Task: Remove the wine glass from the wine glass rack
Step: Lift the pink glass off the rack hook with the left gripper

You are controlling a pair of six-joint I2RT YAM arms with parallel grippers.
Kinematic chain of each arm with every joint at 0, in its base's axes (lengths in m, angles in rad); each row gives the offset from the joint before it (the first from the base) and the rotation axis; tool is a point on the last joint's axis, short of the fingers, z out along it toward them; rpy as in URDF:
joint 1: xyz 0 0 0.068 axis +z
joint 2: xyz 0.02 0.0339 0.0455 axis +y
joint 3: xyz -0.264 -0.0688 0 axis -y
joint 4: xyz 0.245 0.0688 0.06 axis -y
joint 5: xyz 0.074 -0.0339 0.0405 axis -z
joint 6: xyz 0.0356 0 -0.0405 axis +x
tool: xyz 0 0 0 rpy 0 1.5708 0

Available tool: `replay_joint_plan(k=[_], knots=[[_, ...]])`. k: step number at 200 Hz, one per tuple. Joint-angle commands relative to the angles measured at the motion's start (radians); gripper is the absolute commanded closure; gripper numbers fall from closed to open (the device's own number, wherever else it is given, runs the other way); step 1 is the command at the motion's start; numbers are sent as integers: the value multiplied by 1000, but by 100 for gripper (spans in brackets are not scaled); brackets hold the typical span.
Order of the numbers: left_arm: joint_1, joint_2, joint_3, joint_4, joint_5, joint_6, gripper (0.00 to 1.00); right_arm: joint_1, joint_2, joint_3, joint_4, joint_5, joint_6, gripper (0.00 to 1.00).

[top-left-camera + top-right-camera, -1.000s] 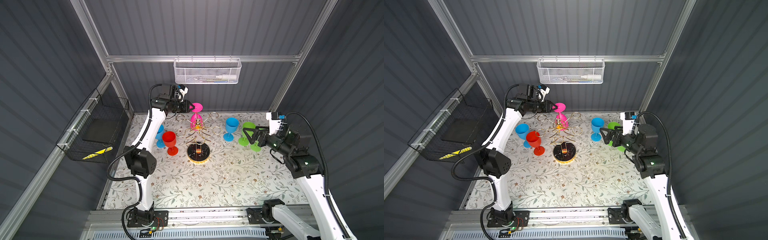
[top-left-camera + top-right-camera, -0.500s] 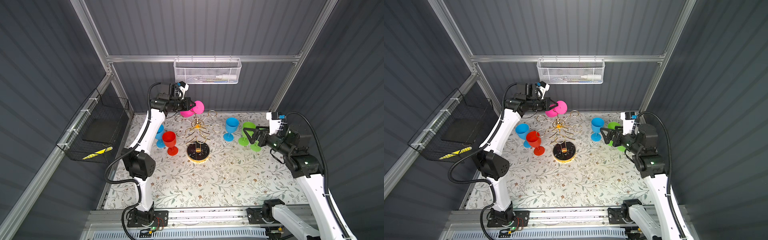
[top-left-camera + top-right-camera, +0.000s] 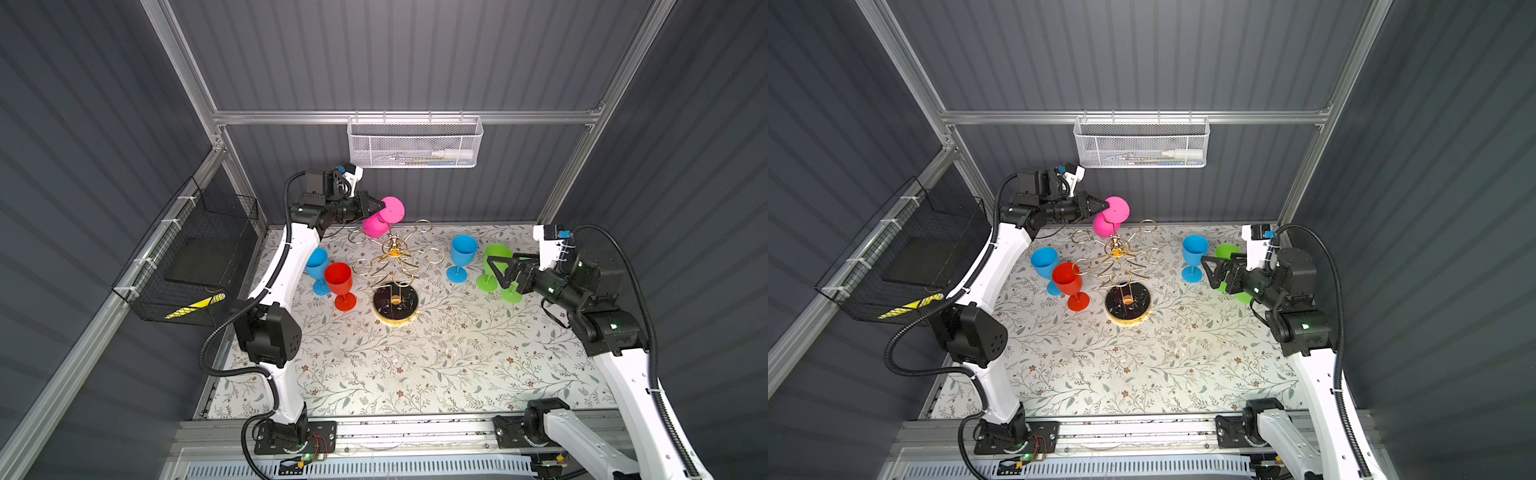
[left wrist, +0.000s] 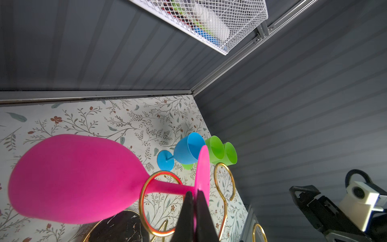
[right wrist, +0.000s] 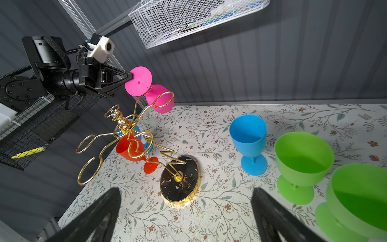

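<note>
Pink wine glass (image 4: pixel 77 178): tilted, foot disc uppermost, raised at the back of the wine glass rack (image 3: pixel 395 305), clear of the table (image 3: pixel 415 365). In the left wrist view the stem passes through one gold ring loop (image 4: pixel 144 194); bowl on one side of the loop, foot on the other.

Left gripper (image 3: pixel 379 206): jaws closed flat on the rim of the foot disc, pinching its edge only.

Right gripper (image 3: pixel 494 272): jaws spread wide, nothing between them, just beside the two green glasses (image 5: pixel 303 155) and facing the rack.

Surroundings: red glass (image 3: pixel 338 278) and a blue glass (image 3: pixel 316 264) stand close on the left-arm side of the rack. A second blue glass (image 3: pixel 463 249) stands between rack and green glasses. Back wall is close behind the pink glass, white mesh basket (image 3: pixel 415 143) on it higher up. A broad stretch of floral table lies between rack base and near rail.
</note>
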Motion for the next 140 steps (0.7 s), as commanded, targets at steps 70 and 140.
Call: replay_joint_plan(k=[70, 140], knots=[[2, -88, -98, 85, 50, -50, 100, -6, -28, 31, -33, 5, 5, 1], [2, -113, -139, 64, 67, -51, 100, -7, -36, 35, -41, 15, 14, 1]])
